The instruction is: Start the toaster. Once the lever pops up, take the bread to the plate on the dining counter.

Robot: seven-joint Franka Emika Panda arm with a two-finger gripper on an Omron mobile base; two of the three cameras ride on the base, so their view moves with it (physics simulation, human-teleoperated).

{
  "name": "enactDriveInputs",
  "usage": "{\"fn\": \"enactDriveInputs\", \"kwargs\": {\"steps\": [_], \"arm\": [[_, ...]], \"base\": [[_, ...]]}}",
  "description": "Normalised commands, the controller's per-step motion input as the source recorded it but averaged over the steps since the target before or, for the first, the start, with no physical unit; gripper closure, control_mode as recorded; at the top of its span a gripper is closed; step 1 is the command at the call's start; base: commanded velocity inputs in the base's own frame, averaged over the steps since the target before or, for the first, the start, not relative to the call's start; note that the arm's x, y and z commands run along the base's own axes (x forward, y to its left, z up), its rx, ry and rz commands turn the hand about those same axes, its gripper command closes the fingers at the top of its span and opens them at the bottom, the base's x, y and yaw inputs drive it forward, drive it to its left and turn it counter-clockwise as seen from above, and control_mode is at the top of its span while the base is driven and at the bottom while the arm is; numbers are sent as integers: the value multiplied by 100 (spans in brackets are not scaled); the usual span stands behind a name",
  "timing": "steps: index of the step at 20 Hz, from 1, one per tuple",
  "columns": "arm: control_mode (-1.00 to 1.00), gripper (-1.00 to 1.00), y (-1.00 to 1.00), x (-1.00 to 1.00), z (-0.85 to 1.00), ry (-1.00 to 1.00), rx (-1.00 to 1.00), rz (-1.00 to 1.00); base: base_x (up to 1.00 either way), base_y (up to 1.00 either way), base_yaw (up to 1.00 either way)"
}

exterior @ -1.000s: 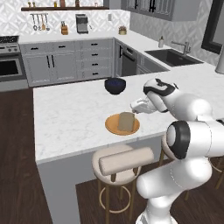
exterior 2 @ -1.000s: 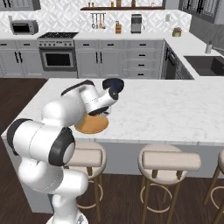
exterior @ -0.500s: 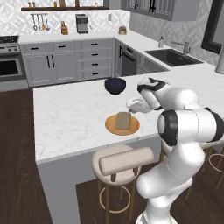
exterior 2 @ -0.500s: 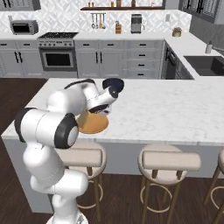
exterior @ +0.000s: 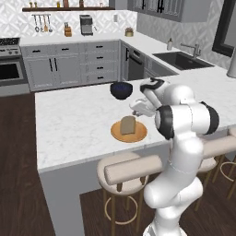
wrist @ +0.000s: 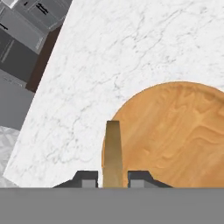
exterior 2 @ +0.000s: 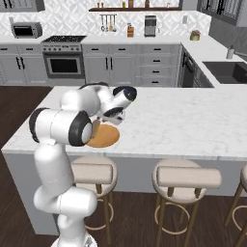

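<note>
Where the white marble-look dining counter (exterior: 73, 122) runs above round-seated stools (exterior 2: 187, 178), a flat round plate (exterior: 138, 134) of orange-tan, wood-grained finish is seen — and on or just over it the bread (exterior: 128, 125), a small squarish tan-brown slice, is held upright on edge. The slice is pinched between the two dark fingertips of the gripper (wrist: 112, 178), seen edge-on as a narrow tan strip. A dark round bowl (exterior: 121, 90) sits farther back on the same counter.
</note>
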Motion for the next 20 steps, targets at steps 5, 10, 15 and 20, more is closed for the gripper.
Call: {"fn": "enactDriveInputs", "kwargs": {"steps": [5,10,15,20], "arm": [[-100,100,0,40,-24,8,0,0],[-100,100,0,31,-27,4,0,1],[-100,100,0,4,-11,0,0,0],[-100,-100,0,0,-8,0,0,0]], "base": [[0,0,0],[0,0,0],[0,0,0],[0,0,0]]}}
